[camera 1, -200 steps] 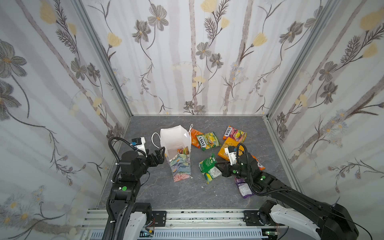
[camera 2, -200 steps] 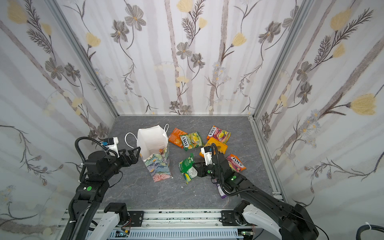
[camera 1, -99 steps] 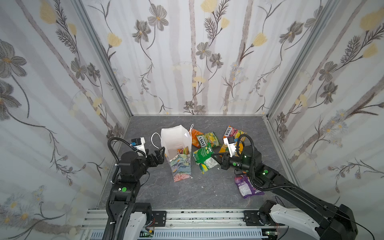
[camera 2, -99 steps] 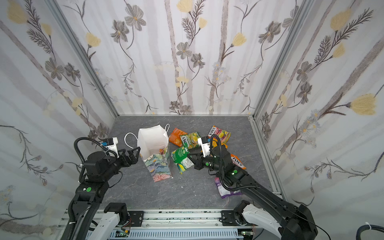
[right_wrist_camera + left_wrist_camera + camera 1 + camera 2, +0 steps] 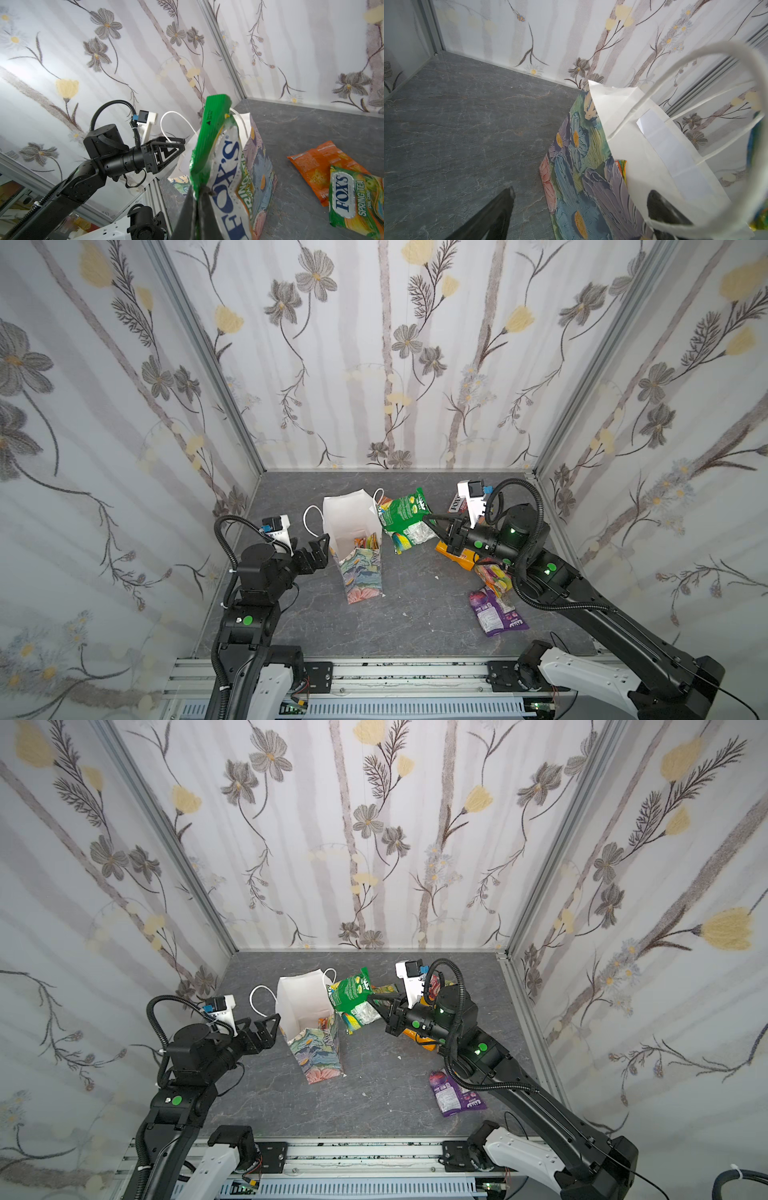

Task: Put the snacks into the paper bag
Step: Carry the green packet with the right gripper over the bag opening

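The paper bag (image 5: 360, 576) (image 5: 320, 1058) stands upright at mid-table, mouth open, with colourful packets (image 5: 365, 540) inside. My right gripper (image 5: 430, 521) (image 5: 374, 1001) (image 5: 199, 194) is shut on a green FOX'S packet (image 5: 405, 512) (image 5: 353, 992) (image 5: 225, 166), which hangs in the air just right of the bag's rim. My left gripper (image 5: 321, 542) (image 5: 268, 1025) (image 5: 581, 207) stands open at the bag's left rim. In the left wrist view the bag's floral side wall (image 5: 583, 158) lies between its fingers.
More snacks lie on the right of the table: a purple packet (image 5: 494, 612) (image 5: 455, 1094), a pink-yellow packet (image 5: 494, 576), and an orange box (image 5: 457, 556) under the right arm. An orange packet (image 5: 318, 166) and a spring tea packet (image 5: 353, 191) lie to the right of the bag. Walls close in three sides.
My right gripper has lifted the green packet off the table and carried it left and up to the bag's right rim. The left arm has stayed still.
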You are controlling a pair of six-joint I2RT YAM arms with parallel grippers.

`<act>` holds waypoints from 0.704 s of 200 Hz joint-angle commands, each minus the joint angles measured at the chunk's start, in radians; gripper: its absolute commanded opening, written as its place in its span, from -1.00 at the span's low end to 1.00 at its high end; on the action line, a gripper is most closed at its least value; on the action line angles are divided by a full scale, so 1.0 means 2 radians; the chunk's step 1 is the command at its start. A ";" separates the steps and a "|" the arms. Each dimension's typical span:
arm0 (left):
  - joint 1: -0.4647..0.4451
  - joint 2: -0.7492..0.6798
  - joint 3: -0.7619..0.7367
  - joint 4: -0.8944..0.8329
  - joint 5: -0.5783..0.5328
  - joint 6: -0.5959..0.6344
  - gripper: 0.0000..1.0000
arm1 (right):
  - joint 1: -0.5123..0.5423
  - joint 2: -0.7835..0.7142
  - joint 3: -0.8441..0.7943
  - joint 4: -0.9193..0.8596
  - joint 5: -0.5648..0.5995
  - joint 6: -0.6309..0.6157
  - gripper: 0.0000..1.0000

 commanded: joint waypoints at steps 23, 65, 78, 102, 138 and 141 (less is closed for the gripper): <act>0.000 -0.004 -0.003 0.012 0.004 0.002 1.00 | 0.085 0.038 0.116 -0.046 0.060 -0.050 -1.00; 0.000 -0.004 -0.003 0.012 0.006 0.003 1.00 | 0.137 0.087 0.192 -0.073 0.098 -0.078 -1.00; 0.000 -0.005 -0.003 0.012 0.006 0.003 1.00 | 0.147 0.098 0.203 -0.072 0.111 -0.083 -1.00; 0.000 -0.008 -0.003 0.012 0.005 0.003 1.00 | 0.160 0.116 0.221 -0.071 0.130 -0.088 -1.00; 0.000 -0.008 -0.003 0.012 0.006 0.003 1.00 | 0.183 0.140 0.247 -0.076 0.166 -0.103 -1.00; 0.000 -0.008 -0.003 0.012 0.005 0.003 1.00 | 0.184 0.142 0.251 -0.079 0.172 -0.104 -1.00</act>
